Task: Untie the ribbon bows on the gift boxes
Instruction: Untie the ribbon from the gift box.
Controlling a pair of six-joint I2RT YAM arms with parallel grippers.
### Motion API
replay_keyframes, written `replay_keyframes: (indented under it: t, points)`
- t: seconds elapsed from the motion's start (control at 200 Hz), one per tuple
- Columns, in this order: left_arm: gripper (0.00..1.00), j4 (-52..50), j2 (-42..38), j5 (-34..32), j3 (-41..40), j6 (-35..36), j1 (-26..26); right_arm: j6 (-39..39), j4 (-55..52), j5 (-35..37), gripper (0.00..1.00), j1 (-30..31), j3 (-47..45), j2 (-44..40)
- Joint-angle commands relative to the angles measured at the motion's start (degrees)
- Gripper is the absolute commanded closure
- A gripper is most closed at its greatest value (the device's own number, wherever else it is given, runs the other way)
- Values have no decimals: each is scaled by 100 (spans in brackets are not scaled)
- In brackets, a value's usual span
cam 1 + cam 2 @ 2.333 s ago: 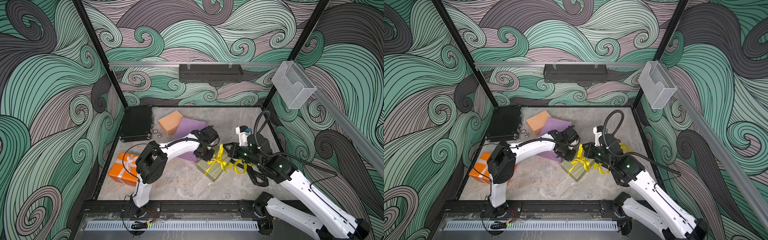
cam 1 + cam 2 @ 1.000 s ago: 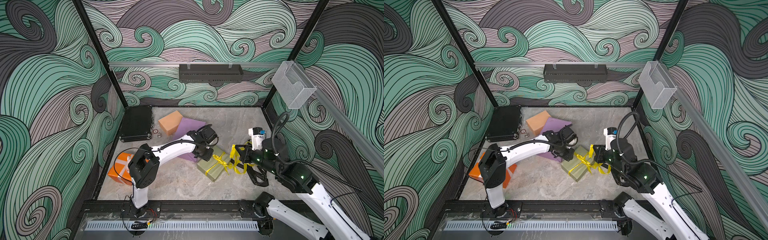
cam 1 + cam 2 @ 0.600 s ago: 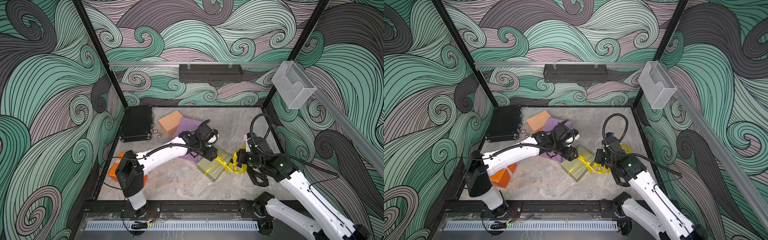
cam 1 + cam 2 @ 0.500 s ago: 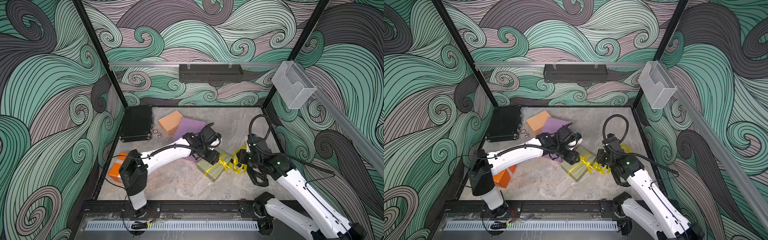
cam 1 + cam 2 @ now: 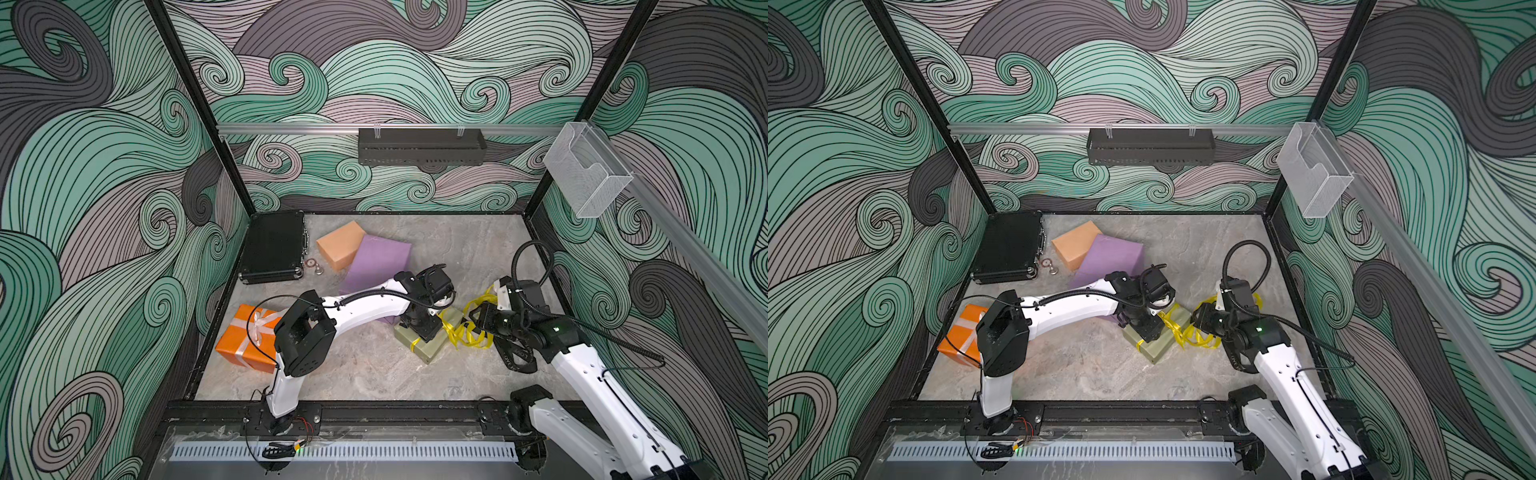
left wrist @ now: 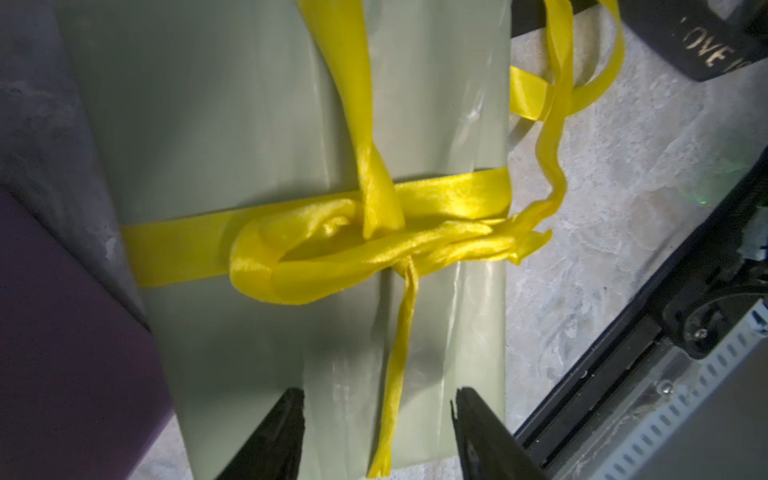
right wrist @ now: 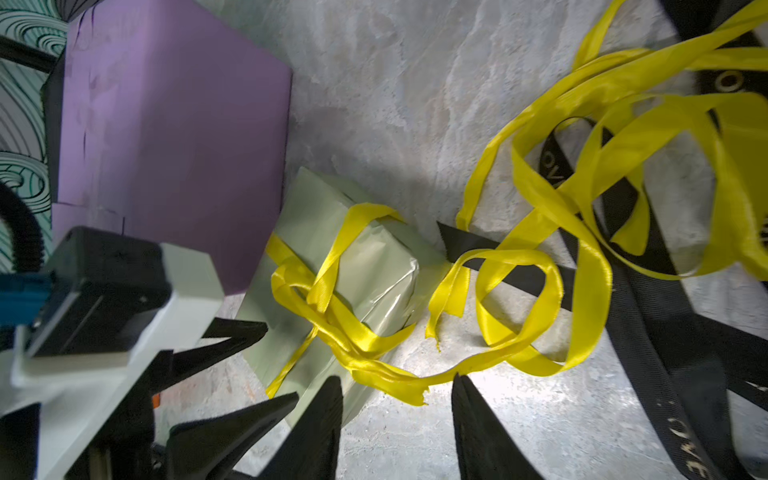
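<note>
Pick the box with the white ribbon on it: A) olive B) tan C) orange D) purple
C: in a top view the white ribbon is tied in a bow across the orange box.

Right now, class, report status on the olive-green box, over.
Left gripper, right gripper open at olive-green box. Yellow ribbon knotted on it. Loose black ribbon alongside.
</note>
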Motion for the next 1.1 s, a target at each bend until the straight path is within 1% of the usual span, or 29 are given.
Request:
replay_keyframes:
  t: [0.0,0.13,0.215,0.26,0.32,0.36,0.45,0.53,0.615,0.735,0.76,0.836,0.906,0.996,1.041,1.096]
  points:
    - [46,-209,114,-161,258,94,19,-100,244,-598,56,-24,-134,-58]
    - [51,-146,182,-216,315,77,43,-86,396,-761,56,-24,-337,-175]
    - [57,-103,244,-135,351,53,61,-85,473,-814,56,-12,-433,-134]
    - [61,-69,250,-98,342,42,67,-71,545,-872,56,-11,-482,-81]
    - [69,-28,243,-54,338,35,62,-27,682,-967,56,-11,-560,26]
    - [72,10,224,-40,317,33,63,21,791,-1020,56,-11,-596,105]
    - [73,39,216,-18,289,15,62,122,1001,-1047,55,9,-588,347]
    - [71,90,221,28,273,-9,64,193,1183,-1090,55,57,-509,614]
    - [72,164,189,121,238,-12,62,259,1355,-1100,55,127,-386,943]
    - [85,217,113,105,182,-28,62,340,1623,-1202,56,230,-217,1417]
    - [87,207,116,80,176,-29,62,360,1646,-1198,56,250,-172,1499]
    - [87,223,100,65,160,-38,65,427,1718,-1160,57,296,-71,1729]
    - [84,219,138,66,158,-63,50,555,1825,-1128,57,300,-21,1886]
    - [79,228,167,19,150,-76,38,757,1935,-1101,57,305,16,2038]
    - [75,232,174,-20,143,-88,28,845,1943,-1087,56,297,55,2120]
    - [73,249,161,-67,116,-97,12,952,2061,-1059,56,295,123,2223]
